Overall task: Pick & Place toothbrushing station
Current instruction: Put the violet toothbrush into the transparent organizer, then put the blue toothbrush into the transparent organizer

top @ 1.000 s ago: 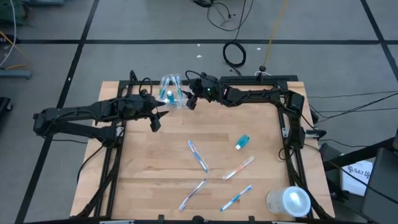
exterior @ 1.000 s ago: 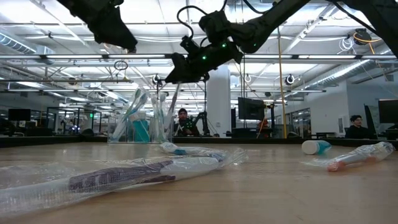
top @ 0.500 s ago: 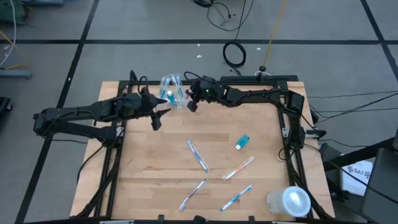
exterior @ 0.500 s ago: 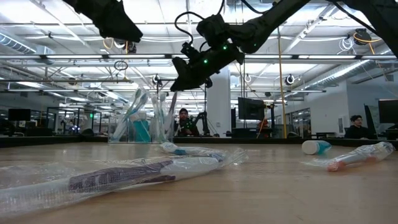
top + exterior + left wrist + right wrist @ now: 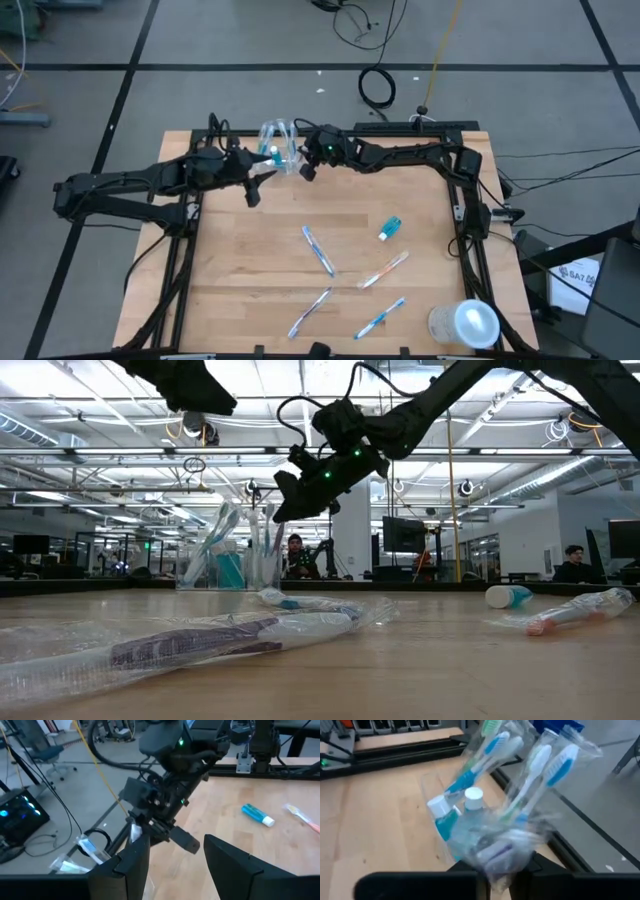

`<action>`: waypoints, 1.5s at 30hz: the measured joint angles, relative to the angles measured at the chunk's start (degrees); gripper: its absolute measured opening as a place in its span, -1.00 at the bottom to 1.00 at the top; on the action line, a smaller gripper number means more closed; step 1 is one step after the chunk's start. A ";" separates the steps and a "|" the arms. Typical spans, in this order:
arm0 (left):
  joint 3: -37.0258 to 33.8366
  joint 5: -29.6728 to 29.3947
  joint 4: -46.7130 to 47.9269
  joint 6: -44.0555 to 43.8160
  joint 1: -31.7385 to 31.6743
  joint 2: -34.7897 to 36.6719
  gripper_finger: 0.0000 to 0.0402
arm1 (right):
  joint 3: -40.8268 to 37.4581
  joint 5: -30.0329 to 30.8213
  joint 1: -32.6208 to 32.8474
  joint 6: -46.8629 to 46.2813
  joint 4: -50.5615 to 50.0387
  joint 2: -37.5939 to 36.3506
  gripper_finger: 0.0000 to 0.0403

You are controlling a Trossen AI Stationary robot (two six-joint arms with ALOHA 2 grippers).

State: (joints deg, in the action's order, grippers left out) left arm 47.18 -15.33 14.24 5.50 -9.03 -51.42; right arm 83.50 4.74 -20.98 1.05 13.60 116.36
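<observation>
A clear cup of wrapped toothbrushes and toothpaste tubes stands at the surface's far edge, touching the right tool, closed on a wrapped toothbrush just to the cup's right, while the left tool, fingers apart, waits nearby.

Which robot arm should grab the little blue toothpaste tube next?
Probably the right. The tube lies on the right half of the table, and the right gripper is no farther away than the left gripper.
</observation>
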 joint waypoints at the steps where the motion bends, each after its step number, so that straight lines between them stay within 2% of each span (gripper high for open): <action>1: 0.00 -0.02 -0.22 0.30 -0.01 0.02 -0.05 | -0.02 0.09 -0.02 0.10 -0.22 0.04 -0.79; 11: 0.00 -0.02 -0.94 -0.12 0.01 0.02 -0.05 | -0.08 -0.01 0.14 1.35 0.85 0.11 -0.32; 15: 0.00 0.04 -0.81 -2.18 0.08 0.02 -0.05 | -0.06 0.01 0.27 2.18 -1.91 -2.05 -0.19; 18: 0.00 0.63 -0.25 -3.96 0.21 0.00 -0.05 | -0.06 -0.01 0.34 2.81 -7.66 -4.91 -0.13; 29: -0.58 10.54 3.89 -10.87 0.75 0.01 -0.05 | 0.00 -0.05 2.16 2.05 -31.72 -15.09 -0.08; 37: -4.59 11.38 3.96 -18.63 5.61 0.00 -0.05 | -0.05 -0.27 6.34 -8.06 -48.16 -18.30 -0.08; 41: -6.77 11.41 3.35 -24.85 8.76 0.00 -0.05 | -2.44 -0.27 9.94 -9.99 -47.33 -18.47 -0.09; 45: -9.37 11.34 2.25 -31.83 12.06 0.00 -0.05 | -8.76 -0.36 13.54 -10.05 -39.07 -18.28 -0.08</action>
State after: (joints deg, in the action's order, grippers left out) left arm 37.81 -4.00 16.48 -26.33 3.03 -51.42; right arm 74.74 4.38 -7.44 -9.00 -25.47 98.08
